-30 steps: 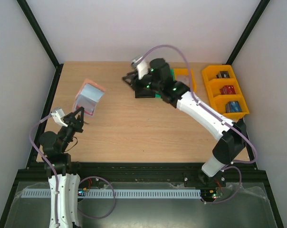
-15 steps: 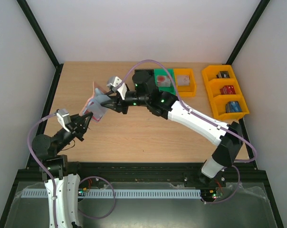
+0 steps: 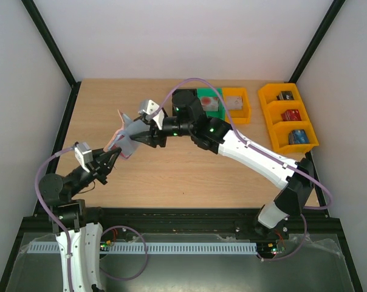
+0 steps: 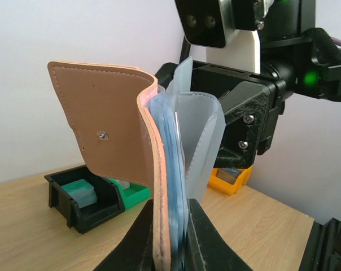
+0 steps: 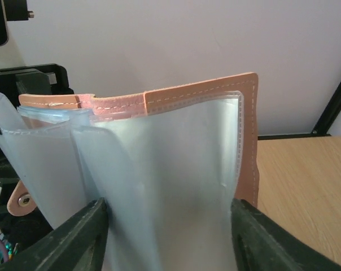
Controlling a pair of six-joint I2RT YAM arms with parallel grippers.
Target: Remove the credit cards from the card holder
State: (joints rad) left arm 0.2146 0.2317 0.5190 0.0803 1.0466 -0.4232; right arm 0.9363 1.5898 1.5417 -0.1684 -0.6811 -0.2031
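Holding the card holder [image 3: 124,136] up off the table [image 3: 189,173] at its left-centre, my left gripper [image 4: 169,241] has both fingers pinched hard on the holder's lower edge. The leather and the clear sleeves [image 4: 201,141] are squeezed together between them. From that wrist I see the pinkish-tan cover [image 4: 100,130] curling away to the left, its small metal stud facing the camera, and the blue-grey lining fanning out just behind it. My right gripper [image 3: 142,129] has met the holder from the far side. Its fingers [image 5: 74,243] stand spread wide, one at each side edge of a clear sleeve, close against it. I cannot tell whether they press on the plastic. The sleeve looks milky and I cannot make out a card inside it from either wrist. Past the holder, at the back of the table, a black bin [image 4: 74,213] sits touching a green bin [image 4: 135,195], and a teal card [image 4: 83,189] lies flat in the black one. Well apart to the right, a yellow tray [image 3: 270,125] keeps black, red and blue blocks in its three compartments.
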